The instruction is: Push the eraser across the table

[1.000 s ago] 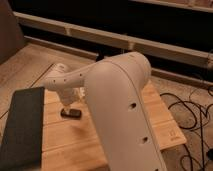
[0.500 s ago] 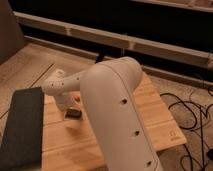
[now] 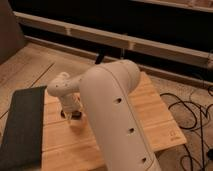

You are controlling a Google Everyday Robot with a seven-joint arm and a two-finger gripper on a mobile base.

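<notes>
The eraser (image 3: 76, 116) is a small black block on the light wooden table (image 3: 150, 115), left of its middle, partly hidden by my gripper. My gripper (image 3: 69, 110) hangs from the white wrist (image 3: 61, 87) and reaches down onto the table right over the eraser, touching or nearly touching it. My large white arm (image 3: 112, 105) crosses the table's middle and hides the surface behind it.
A dark grey mat (image 3: 22, 125) lies along the table's left edge. Black cables (image 3: 192, 112) lie on the floor to the right. A long low dark shelf (image 3: 125, 30) runs behind the table. Wooden floor lies at the far left.
My arm has swung to the left and lower in view, and the wrist has shifted a little with it. The eraser stays at about the same spot beneath the gripper.
</notes>
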